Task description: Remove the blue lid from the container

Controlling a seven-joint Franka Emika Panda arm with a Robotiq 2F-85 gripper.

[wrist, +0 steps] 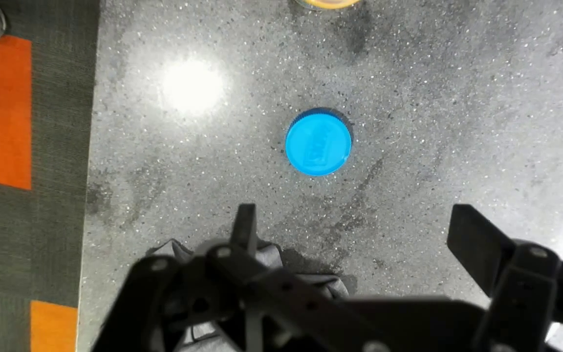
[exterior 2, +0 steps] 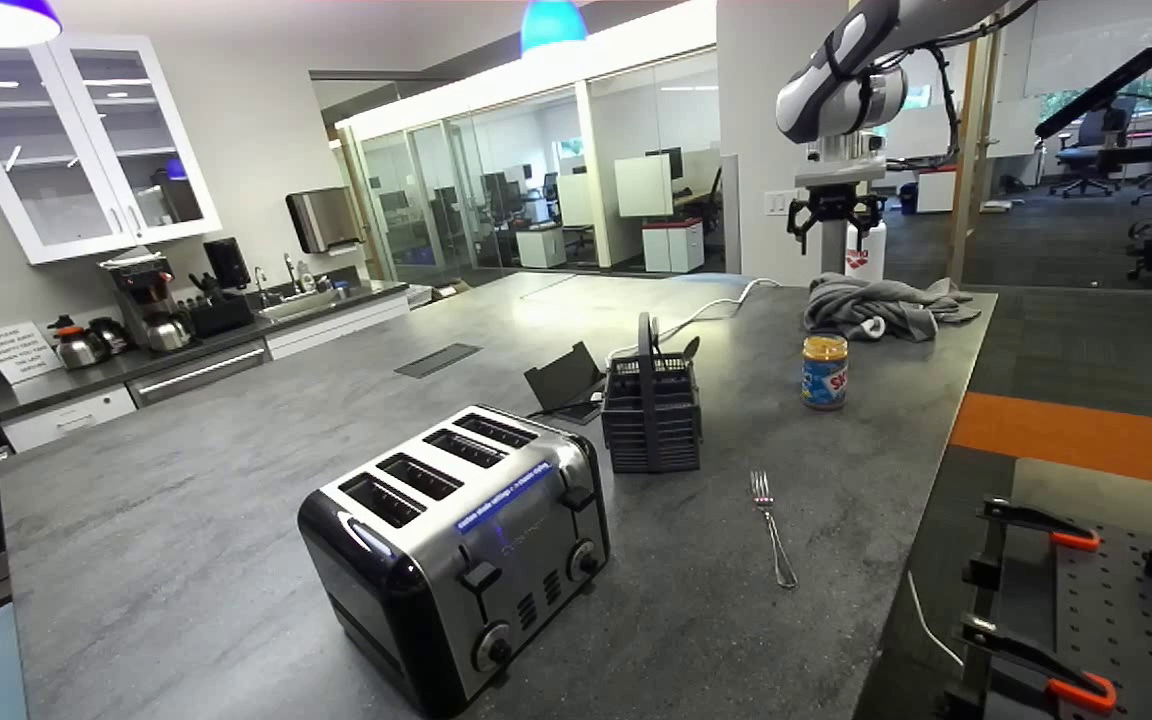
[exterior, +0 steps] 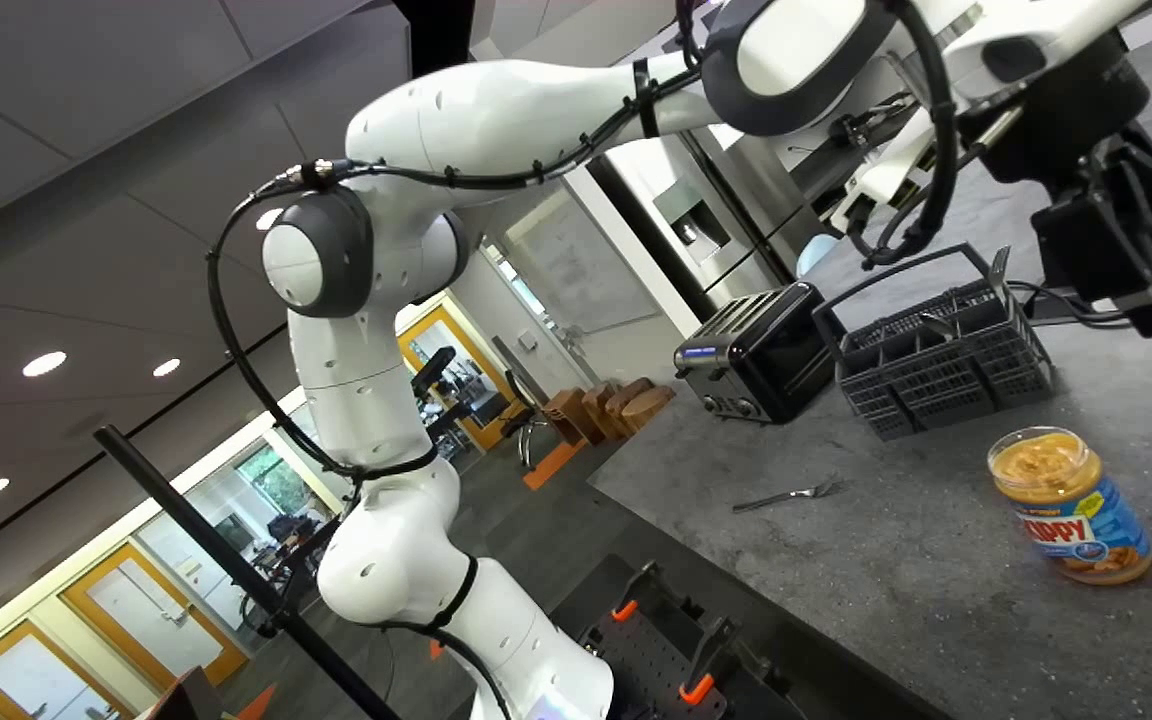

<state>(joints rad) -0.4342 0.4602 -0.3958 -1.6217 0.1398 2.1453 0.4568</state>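
Wrist view: my gripper (wrist: 354,210) has its jaws spread wide, the two sides well apart, with nothing held between them. At 11 o'clock from that gap, the blue lid (wrist: 318,144) lies flat on the counter (wrist: 423,127), untouched by me. Beyond it at 12 o'clock, cut off by the edge of the view, I catch a sliver of the jar (wrist: 329,4), clearly apart from the lid. The towel (wrist: 269,256) lies at 7 o'clock from the lid, partly hidden behind the gripper.

In both exterior views the jar wears no cap, and in an exterior view I can see peanut butter (exterior: 1042,464) through its top. I can't pick out the lid in either. Farther from the upright jar, in an exterior view, are the basket (exterior 2: 651,430) at 9 o'clock, the fork (exterior 2: 772,530) between 6 and 7, and the toaster (exterior 2: 456,560) at 8.

I judge the job essentially done: the lid is off and resting on the counter. As far as I can tell, all that's left for me is backing away without brushing the jar or towel.
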